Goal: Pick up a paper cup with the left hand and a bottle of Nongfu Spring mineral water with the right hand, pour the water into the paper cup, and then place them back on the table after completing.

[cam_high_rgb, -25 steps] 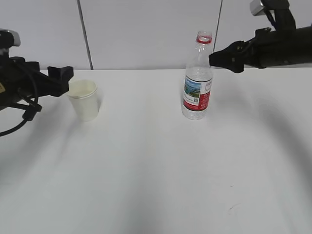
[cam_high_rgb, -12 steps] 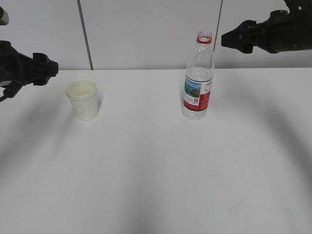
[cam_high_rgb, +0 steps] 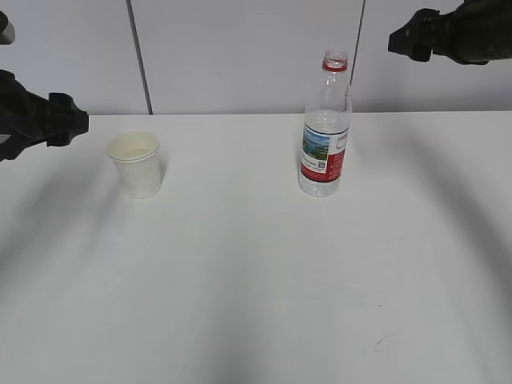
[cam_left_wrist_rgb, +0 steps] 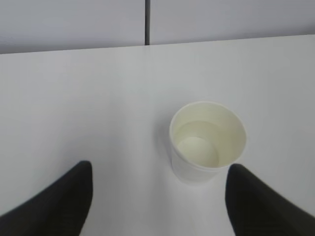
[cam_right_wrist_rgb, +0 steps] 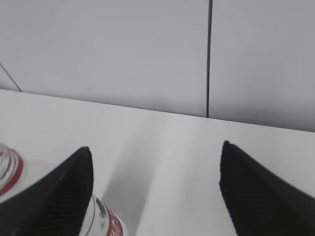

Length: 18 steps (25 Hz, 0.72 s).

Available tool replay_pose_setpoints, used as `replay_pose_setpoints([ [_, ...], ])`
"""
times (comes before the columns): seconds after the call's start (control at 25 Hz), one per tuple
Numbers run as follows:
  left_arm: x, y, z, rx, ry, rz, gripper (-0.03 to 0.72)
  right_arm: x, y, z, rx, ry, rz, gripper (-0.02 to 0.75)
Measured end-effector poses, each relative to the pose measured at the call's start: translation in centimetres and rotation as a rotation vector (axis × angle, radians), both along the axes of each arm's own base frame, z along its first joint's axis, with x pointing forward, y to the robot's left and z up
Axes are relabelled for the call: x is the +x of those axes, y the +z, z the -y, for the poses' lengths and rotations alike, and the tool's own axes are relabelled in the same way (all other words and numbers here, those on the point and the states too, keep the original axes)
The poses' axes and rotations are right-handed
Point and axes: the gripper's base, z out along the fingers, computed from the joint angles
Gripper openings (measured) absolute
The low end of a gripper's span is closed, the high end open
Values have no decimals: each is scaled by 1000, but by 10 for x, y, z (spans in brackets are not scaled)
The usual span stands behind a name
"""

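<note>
Paper cup (cam_high_rgb: 136, 164) upright on the white surface (cam_high_rgb: 256, 272), left of the uncapped Nongfu Spring bottle (cam_high_rgb: 324, 128). Left hand (cam_high_rgb: 64, 120) open, left of the cup, apart. Right hand (cam_high_rgb: 412, 40) open, empty, above-right of the bottle.

Front slanted exterior view, wrist views share table (cam_high_rgb: 256, 280)
</note>
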Motion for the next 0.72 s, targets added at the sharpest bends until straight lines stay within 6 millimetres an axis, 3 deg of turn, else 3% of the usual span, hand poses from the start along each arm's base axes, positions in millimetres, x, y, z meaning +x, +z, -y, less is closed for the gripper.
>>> replay_pose_setpoints([
  [0.36,-4,-4,-3,27,20,-98,510,10,-9,1,109,-54,-53,591],
  [0.72,4,24,-5,43,79,-225,510,10,-9,11,106,-84,-48,591],
])
